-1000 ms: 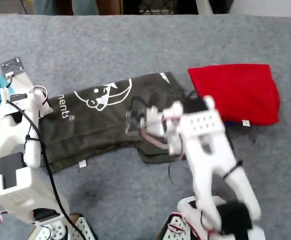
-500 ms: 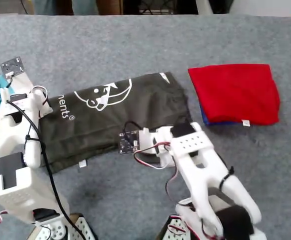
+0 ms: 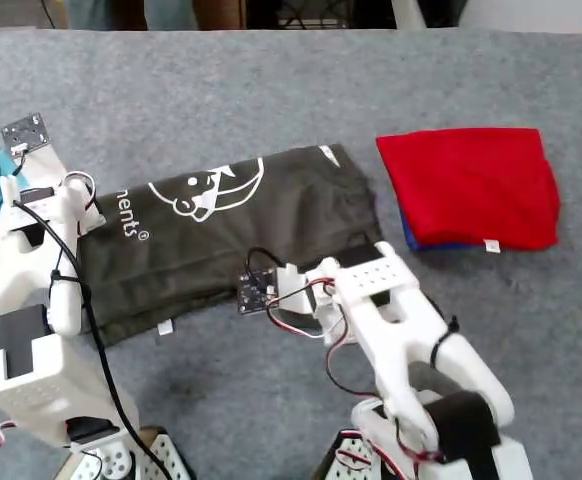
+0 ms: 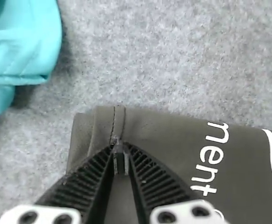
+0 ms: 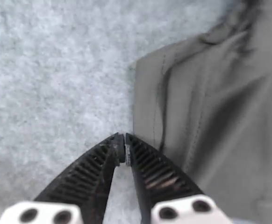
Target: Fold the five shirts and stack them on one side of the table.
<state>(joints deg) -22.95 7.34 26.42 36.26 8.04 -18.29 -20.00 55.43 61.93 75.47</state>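
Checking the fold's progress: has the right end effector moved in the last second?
Yes. In the high view the right end effector drew back from over the dark shirt to its near edge.

1 overhead, 2 downward wrist close-ups

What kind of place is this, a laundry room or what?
Probably a robotics lab bench: a left arm and right arm with exposed wiring, a grey-covered table, a dark shirt laid out.
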